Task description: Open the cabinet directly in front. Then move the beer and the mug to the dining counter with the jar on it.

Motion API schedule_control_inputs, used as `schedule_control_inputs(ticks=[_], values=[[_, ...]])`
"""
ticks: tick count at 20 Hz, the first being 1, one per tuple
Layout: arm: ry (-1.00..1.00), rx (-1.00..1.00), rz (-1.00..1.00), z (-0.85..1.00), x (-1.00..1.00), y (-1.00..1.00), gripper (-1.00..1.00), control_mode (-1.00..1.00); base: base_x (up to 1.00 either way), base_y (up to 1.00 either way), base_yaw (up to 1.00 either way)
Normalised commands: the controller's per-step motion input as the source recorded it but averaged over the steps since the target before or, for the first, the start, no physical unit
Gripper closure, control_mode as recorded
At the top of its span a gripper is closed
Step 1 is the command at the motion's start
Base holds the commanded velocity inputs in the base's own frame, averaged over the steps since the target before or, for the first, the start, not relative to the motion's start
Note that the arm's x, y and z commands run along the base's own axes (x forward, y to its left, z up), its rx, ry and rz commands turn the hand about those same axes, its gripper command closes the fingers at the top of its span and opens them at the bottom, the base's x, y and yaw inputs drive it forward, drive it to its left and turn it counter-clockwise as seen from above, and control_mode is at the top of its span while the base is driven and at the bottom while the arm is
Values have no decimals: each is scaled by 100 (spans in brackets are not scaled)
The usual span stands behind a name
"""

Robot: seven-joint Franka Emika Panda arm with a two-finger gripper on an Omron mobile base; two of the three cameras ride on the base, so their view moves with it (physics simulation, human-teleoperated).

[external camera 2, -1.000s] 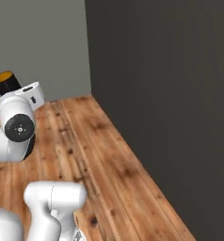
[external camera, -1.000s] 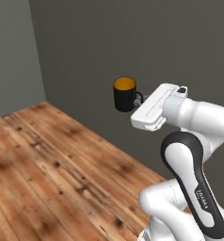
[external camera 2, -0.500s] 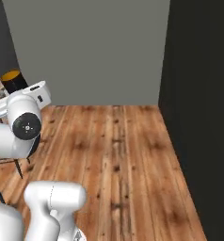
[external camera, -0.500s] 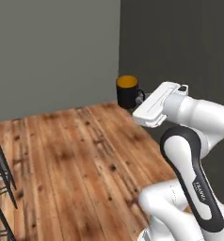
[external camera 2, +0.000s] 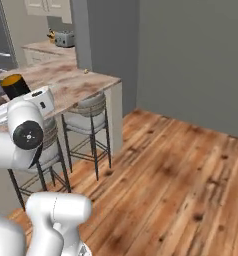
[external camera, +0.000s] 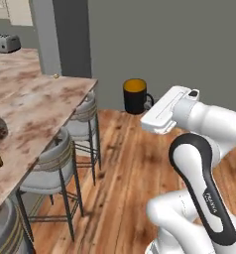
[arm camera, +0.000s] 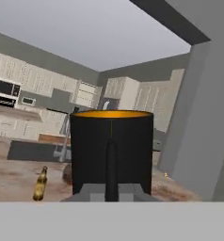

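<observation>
Since a second earlier the base had turned from a bare wall corner to face the table (external camera: 35, 106), its stools (external camera: 50, 163) now in view; delivery appeared near. The beer (arm camera: 40, 184) already stood on the table. The claw (external camera: 148, 108) was shut on the mug (external camera: 135, 96), held upright in the air beside the table, arm extended forward.

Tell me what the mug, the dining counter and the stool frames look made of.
Mug: likely glazed ceramic; matte black outside, orange inside.
Dining counter: polished stone, probably marble; beige with brown veining.
Stool frames: thin dark metal rods, apparently; the seats look grey and padded.
</observation>
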Motion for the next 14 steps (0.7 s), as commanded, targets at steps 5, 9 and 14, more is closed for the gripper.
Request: schedule_control_inputs(ticks=[5,9,14], values=[[0,0,0,0,0,0,100,100,55,-2,88],[0,0,0,0,0,0,100,100,91,-56,53],[0,0,0,0,0,0,100,100,92,-100,32]])
